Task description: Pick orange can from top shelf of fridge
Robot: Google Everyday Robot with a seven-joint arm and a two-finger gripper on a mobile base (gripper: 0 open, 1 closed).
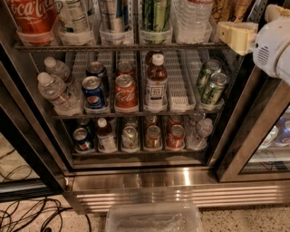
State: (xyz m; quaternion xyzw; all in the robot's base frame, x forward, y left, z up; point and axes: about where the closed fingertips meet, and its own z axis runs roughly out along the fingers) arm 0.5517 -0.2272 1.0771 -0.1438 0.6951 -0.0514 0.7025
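The fridge point(136, 181) stands open in front of me, with a steel base. Its top shelf point(122, 46) is a dark wire rack with clear lane cups that hold a Coca-Cola can point(31, 16), bottles and a green-striped can point(155, 16). Orange-gold cans with dark markings point(231, 8) show at the top right, cut off by the frame edge and partly behind my gripper. The gripper point(236, 36) is cream-coloured on a white arm point(274, 47). It sits at the right end of the top shelf, just below the orange cans.
The middle rack has white slatted lanes with water bottles point(56, 93), Pepsi cans point(94, 93), a Coke can point(126, 93), a juice bottle point(156, 81) and green cans point(210, 86). A lower rack holds several cans. The glass door point(253, 136) stands open at left. A clear bin point(154, 217) and cables point(27, 213) lie on the floor.
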